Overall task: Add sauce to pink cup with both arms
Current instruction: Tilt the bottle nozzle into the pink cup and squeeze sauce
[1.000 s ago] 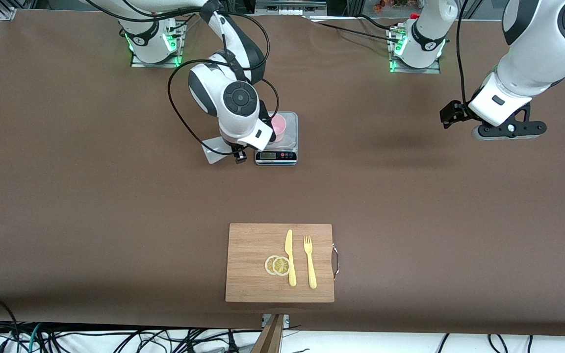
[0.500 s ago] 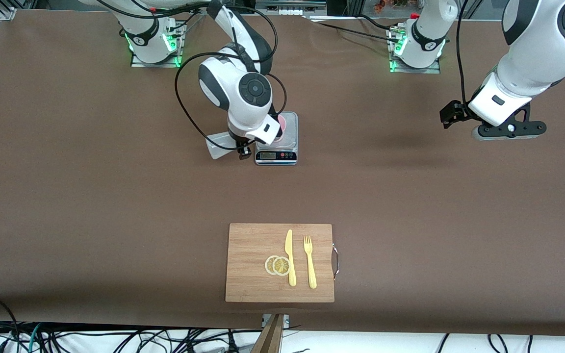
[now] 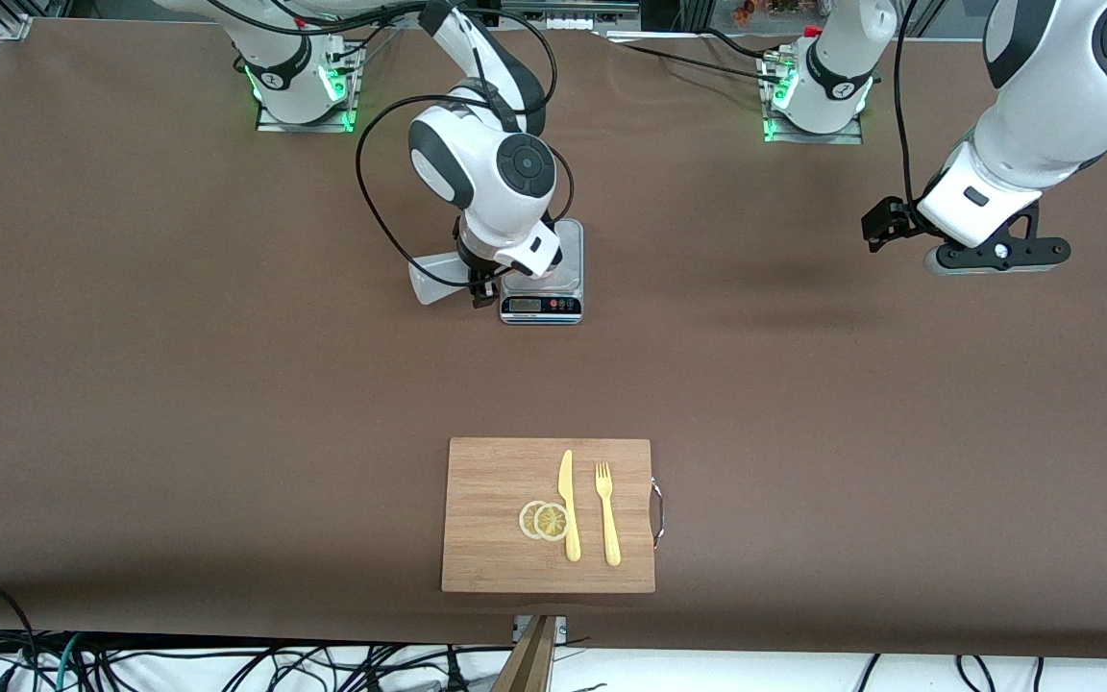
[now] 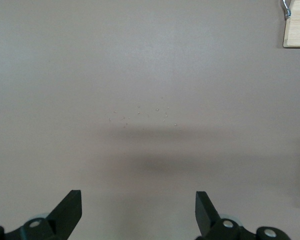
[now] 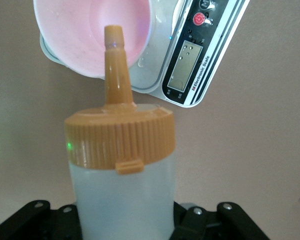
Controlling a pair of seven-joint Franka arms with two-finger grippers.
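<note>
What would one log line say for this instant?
right gripper: shut on sauce bottle, nozzle tipped over pink cup on scale | left gripper: open, waiting above bare table

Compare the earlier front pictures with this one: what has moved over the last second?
The right hand, shut on the sauce bottle, swung toward the scale, bringing the nozzle over the pink cup, now hidden in the front view. The left hand stayed open, waiting; scale and cutting board unchanged.

Right arm (image 3: pixel 496 183) covers the scale (image 3: pixel 553 288); surrounding table (image 3: pixel 803 384) lies open.
</note>
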